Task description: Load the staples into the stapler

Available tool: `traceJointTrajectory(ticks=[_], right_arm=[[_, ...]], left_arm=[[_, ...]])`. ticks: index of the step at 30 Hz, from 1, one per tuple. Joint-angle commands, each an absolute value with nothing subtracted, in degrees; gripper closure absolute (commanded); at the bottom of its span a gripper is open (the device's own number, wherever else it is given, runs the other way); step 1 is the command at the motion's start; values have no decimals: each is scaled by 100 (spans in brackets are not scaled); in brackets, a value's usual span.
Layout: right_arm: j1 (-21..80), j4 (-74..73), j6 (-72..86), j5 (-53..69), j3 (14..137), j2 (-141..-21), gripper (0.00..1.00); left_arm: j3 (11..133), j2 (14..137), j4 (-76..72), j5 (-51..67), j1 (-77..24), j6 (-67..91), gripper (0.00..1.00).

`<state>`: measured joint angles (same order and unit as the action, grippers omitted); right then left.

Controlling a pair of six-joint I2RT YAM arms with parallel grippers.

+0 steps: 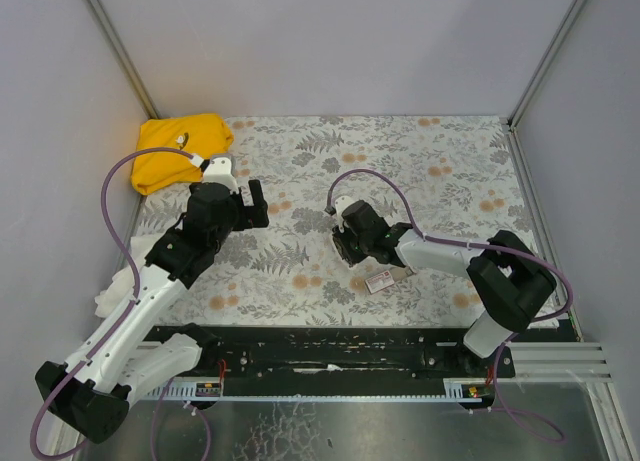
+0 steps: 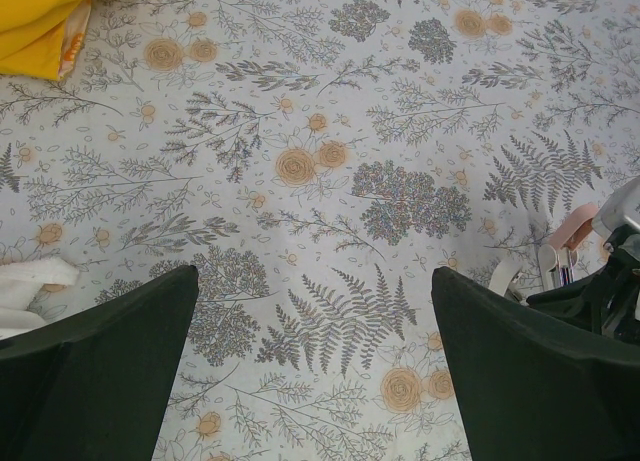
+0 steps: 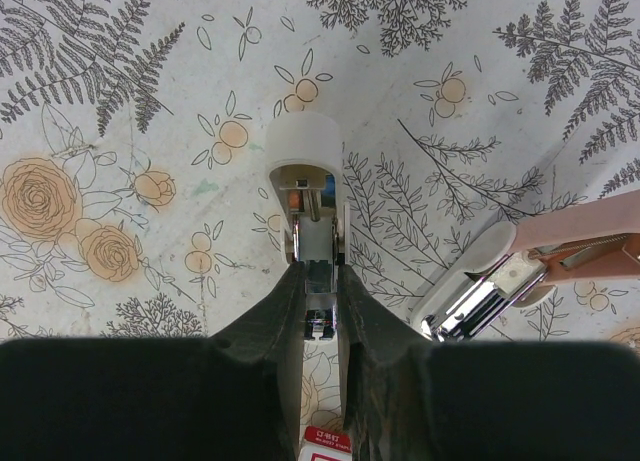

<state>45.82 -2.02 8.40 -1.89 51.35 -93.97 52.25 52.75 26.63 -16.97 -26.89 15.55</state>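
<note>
Two grippers: right gripper (image 3: 320, 276) clenched on tiny white plastic stapler (image 3: 305, 151), left gripper (image 2: 312, 281) released; small red-and-white box (image 3: 327, 443), label too small to read.

Black-and-white arms (image 1: 150, 286), looping purple cables (image 1: 107, 196), black end effector fingers (image 2: 90, 371)

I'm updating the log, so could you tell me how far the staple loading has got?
Done: the stapler lies hinged open, pink top swung aside. In hand: the right claw is shut on another, white stapler; the left claw hangs open, empty. Left: no staple strip clearly shows in the channel, and the top needs closing.
</note>
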Motion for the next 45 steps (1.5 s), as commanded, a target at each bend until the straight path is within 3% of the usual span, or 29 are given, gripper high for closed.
traceJointTrajectory(ticks=[1,23,27,36,45], right_arm=[[4649,-23,818,-148,5329,-9407,84],[4681,-221,430,-198,5282,-9479,82],[4684,-285,461,-148,5267,-9371,74],[4682,-351,660,-29,5278,-8843,47],[4544,-488,1566,-422,4856,-8072,38]], left_arm=[[5171,5272,2294,-1832,-2636,1441,0],[5160,5260,2294,-1816,-2611,1432,0],[5151,5271,2294,-1804,-2610,1433,0],[5172,5309,2276,-1511,-2602,1465,0],[4944,5773,1601,69,-2815,2354,1]])
